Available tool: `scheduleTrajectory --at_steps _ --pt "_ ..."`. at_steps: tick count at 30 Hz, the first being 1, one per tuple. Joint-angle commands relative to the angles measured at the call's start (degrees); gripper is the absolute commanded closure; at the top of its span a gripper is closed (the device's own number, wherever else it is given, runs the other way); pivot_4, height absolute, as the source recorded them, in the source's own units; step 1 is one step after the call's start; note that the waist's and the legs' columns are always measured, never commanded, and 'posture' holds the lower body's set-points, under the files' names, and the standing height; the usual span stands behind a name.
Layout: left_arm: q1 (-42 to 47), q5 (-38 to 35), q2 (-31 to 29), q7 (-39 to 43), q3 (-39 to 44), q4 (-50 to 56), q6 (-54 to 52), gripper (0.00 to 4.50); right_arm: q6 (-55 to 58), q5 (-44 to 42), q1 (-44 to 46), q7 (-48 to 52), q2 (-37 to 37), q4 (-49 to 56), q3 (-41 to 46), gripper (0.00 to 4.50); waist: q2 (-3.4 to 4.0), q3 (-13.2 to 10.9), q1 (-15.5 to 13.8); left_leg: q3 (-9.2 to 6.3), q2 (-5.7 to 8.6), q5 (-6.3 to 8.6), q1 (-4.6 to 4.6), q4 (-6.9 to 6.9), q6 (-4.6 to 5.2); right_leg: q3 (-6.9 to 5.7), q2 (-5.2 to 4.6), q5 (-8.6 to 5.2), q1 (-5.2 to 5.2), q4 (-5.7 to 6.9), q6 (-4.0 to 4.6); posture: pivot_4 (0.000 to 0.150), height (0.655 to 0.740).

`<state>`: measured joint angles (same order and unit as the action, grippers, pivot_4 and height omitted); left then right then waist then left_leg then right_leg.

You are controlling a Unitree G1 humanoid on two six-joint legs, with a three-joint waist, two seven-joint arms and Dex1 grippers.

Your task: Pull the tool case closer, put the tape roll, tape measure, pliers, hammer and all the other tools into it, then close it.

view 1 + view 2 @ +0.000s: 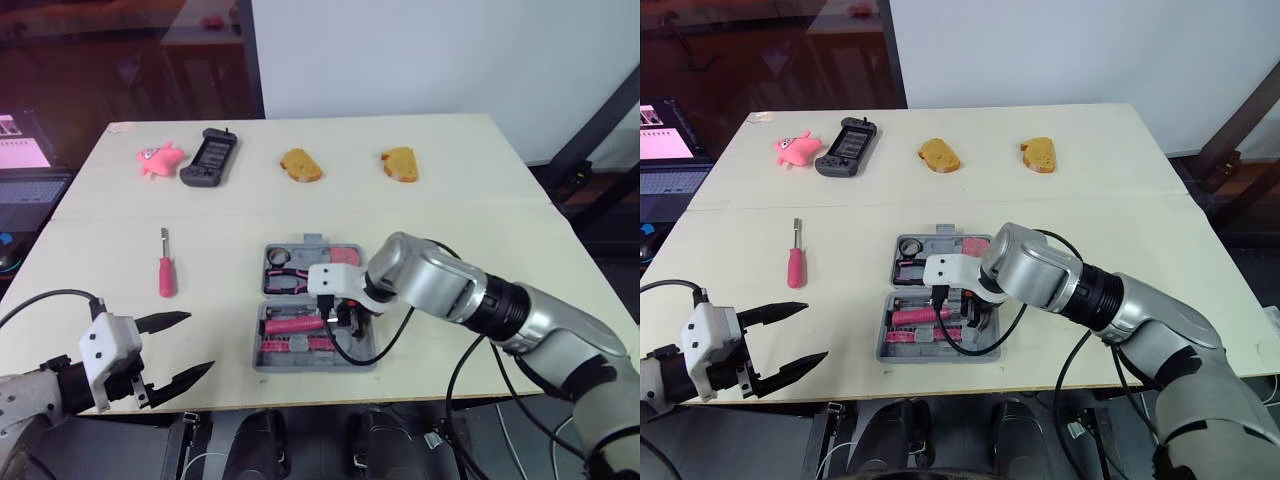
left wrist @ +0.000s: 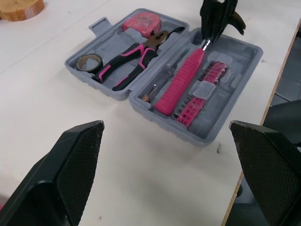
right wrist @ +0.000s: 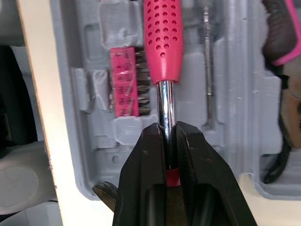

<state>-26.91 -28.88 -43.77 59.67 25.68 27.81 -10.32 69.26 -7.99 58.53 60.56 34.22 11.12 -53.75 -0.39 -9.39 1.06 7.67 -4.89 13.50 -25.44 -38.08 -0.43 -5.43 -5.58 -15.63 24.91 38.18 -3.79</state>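
The grey tool case [image 1: 315,365] lies open at the table's front middle. Its far half holds the tape roll [image 2: 89,61], the pink-handled pliers [image 2: 127,63] and the pink tape measure [image 2: 139,21]. In the near half lies the pink-handled hammer [image 2: 181,80] beside a row of pink bits [image 2: 202,92]. My right gripper [image 3: 168,141] is shut on the hammer's metal shaft [image 3: 163,103], just past the handle. A red screwdriver [image 1: 165,270] lies on the table left of the case. My left gripper [image 1: 200,342] hangs open at the front left edge, holding nothing.
Along the far side lie a pink toy [image 1: 158,158], a black handheld console [image 1: 209,157] and two bread pieces [image 1: 300,165] [image 1: 399,163]. A laptop [image 1: 30,190] stands off the table's left. The case sits close to the table's front edge.
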Motion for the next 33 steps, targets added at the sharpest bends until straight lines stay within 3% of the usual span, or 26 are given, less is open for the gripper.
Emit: scheduleTrajectory --at_steps 1,32,33 --pt "0.10 -0.11 -0.51 0.38 1.41 0.62 0.74 0.00 0.10 0.27 0.31 -1.10 -1.28 0.79 0.58 4.48 0.00 0.00 0.01 0.00 0.00 0.00 0.00 0.00 0.00 0.00 0.00 0.00 0.00 0.00 0.00 0.150 0.7188" --pt "2.60 0.56 -2.38 2.12 0.99 -0.65 0.05 0.00 -1.11 1.39 -2.37 -5.97 -4.47 -2.67 0.30 4.48 0.00 0.00 0.02 0.00 -0.01 0.00 0.00 0.02 0.00 -0.01 0.01 0.00 0.01 0.00 0.00 0.150 0.7188" --pt "2.77 0.54 -2.42 2.11 0.90 -0.68 -0.01 0.00 -1.44 1.54 -2.36 -6.06 -4.38 -2.65 0.35 4.04 0.00 0.00 0.03 0.00 -0.01 0.00 0.00 0.02 0.00 -0.01 0.02 0.00 0.01 0.00 0.00 0.150 0.7188"
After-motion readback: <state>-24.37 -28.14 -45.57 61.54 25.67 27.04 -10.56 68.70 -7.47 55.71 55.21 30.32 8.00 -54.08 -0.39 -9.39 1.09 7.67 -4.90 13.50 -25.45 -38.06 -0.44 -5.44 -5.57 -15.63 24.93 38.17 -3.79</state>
